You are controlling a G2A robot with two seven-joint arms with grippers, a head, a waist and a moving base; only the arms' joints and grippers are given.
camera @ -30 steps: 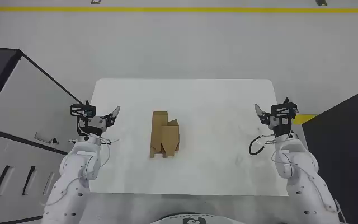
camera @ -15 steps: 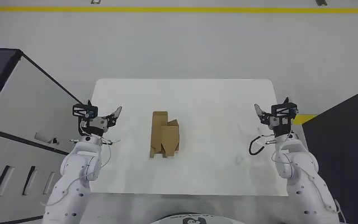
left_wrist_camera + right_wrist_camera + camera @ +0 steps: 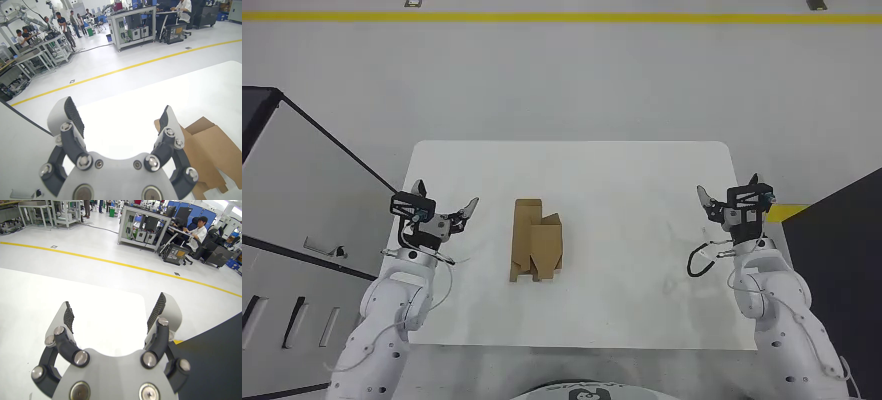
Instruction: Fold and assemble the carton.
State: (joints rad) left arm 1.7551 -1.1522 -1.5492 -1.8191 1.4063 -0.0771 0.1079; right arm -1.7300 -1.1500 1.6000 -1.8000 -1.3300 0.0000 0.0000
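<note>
**Carton lying flat, both grippers wide open**

The brown carton lies flattened on the white table, slightly nearer the left edge than the right, with its small flaps pointing toward the near edge. The left gripper hangs just inside the table's left edge, near the carton but not touching it. Its fingers are spread wide and hold nothing. In its own wrist view the carton sits just off to one side of that gripper. The right gripper is at the right edge, well apart from the carton, and is also spread wide and empty.
</note>
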